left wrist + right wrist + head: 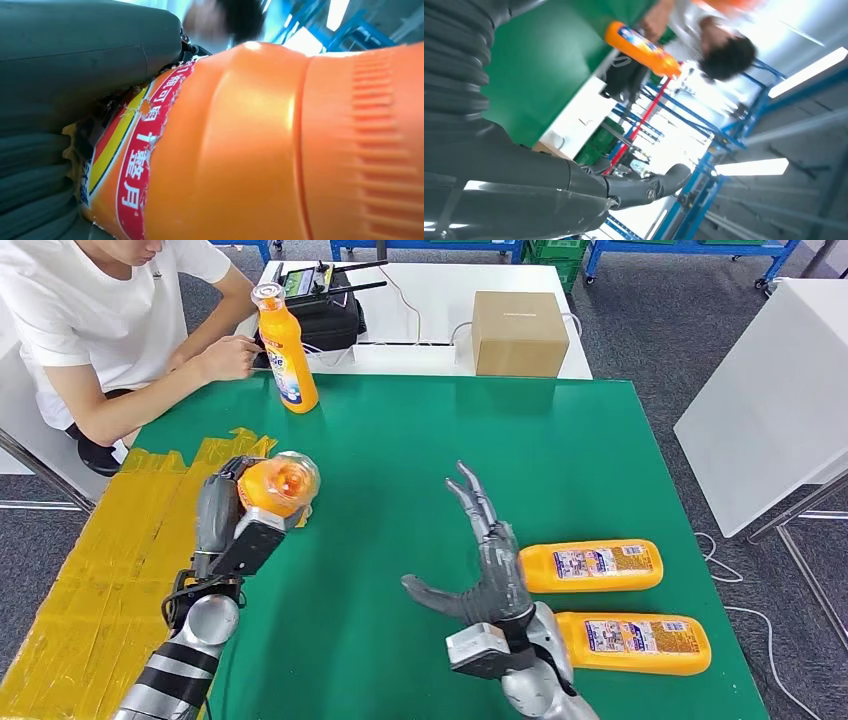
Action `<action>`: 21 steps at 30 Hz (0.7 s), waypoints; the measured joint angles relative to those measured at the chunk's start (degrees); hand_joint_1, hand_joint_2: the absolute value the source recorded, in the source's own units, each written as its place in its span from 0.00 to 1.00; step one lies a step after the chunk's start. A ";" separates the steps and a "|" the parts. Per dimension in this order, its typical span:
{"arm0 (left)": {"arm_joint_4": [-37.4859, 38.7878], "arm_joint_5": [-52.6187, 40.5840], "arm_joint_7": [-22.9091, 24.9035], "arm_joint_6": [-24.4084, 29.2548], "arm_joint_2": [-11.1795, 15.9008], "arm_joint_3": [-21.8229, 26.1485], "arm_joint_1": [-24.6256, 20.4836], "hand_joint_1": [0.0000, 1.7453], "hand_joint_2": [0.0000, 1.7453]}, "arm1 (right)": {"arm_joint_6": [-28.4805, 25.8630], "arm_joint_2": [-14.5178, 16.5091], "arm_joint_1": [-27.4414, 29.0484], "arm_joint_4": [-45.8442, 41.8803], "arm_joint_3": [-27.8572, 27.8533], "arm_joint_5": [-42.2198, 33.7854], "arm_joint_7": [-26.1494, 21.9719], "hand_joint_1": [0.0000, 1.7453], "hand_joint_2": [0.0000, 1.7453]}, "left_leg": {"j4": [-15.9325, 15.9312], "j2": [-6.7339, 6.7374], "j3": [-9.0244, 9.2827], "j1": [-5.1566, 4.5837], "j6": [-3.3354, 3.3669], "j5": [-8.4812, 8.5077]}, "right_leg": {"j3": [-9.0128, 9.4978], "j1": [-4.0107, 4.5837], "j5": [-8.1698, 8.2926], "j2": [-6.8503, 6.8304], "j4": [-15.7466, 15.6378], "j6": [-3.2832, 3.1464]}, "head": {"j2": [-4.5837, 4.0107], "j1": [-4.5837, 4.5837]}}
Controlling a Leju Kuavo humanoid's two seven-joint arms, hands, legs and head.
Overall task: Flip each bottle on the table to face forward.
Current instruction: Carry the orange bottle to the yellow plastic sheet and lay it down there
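1. The table (420,440) is green and serves as the landmark; yellow tape (95,560) covers its near-left corner and left edge.
2. At the table's near-right corner lie two bottles on their sides, labels up, one just behind the other: the near bottle (632,642) and the far bottle (592,566).
3. The right hand (487,575) is raised over the table's near middle, just left of those two bottles. Its fingers (474,498) are spread and point toward the far edge, its thumb sticks out to the left, and it holds nothing. Its palm overlaps the left end of the far bottle in the head view; I cannot tell whether they touch.
4. The left hand (232,525) is over the table's near-left part, at the edge of the tape. It grips a held bottle (277,484), lifted off the table, one round end toward the camera. The left wrist view shows that bottle's orange body and red-banded label (135,165) close against the hand.
5. Nothing lies between the two hands on the table.
6. At the table's far-left edge an upright bottle (286,350) stands with its label facing the robot.
7. Beyond the far edge stands a white table with a cardboard box (519,332) and a black device (325,305) with antennas.
8. A person (110,320) in a white shirt sits at the far-left corner, one hand near the upright bottle.
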 joint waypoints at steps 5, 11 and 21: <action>0.54 -6.18 1.40 1.07 2.17 1.85 -0.11 1.00 1.00 | 2.19 -1.59 2.31 -6.51 -3.76 -1.41 -0.30 0.00 1.00 | -0.01 0.03 0.00 0.02 0.00 0.00 | -0.01 0.01 0.00 0.02 0.00 0.00 | 0.00 0.00; 0.80 -8.16 2.20 1.24 2.70 2.20 -0.21 1.00 1.00 | 2.42 -2.04 3.02 -8.66 -4.64 -1.67 -0.61 0.00 1.00 | -0.01 0.02 0.00 0.01 0.00 0.00 | 0.00 0.00 0.00 0.02 0.00 0.00 | 0.00 0.01; 11.07 -38.72 12.79 2.14 8.76 3.20 -1.67 1.00 1.00 | 10.85 -3.80 4.81 -11.95 -10.69 -13.00 -0.83 0.00 1.00 | -0.01 0.07 0.04 0.02 0.00 0.00 | 0.00 0.01 0.00 0.05 0.00 0.00 | 0.00 0.00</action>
